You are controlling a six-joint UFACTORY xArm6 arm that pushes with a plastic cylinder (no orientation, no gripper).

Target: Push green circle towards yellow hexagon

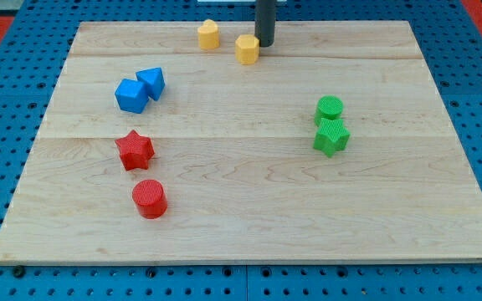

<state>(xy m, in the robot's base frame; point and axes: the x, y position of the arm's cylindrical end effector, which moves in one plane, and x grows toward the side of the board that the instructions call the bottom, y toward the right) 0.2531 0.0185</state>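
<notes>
Green circle [329, 107]: short ribbed cylinder, flat round face up, standing on the wooden board [249, 209] at the view's right of centre. It touches the green star [331, 136], which sits just below it in the view. Being round, the circle has no long axis and no heading that can be read; its axis stands upright.

Yellow hexagon [247, 48]: near the view's top edge of the board, a little left of centre line, flat face up. A second yellow block [208, 34], shape rounded at the top and not clear, lies near it toward the view's left and slightly higher.

Arm: only the dark rod shows, coming straight down from the view's top edge, upright. My tip [264, 43] rests at board level just beside the yellow hexagon on its right side, touching or nearly so; I cannot tell which. The tip is well apart from the green circle. The rod is a plain end with nothing to spread or pinch, and it holds nothing.

Other blocks: blue cube [131, 95] and blue triangle [151, 82] touching, at the view's left; red star [134, 150] and red circle [150, 198] below them.
</notes>
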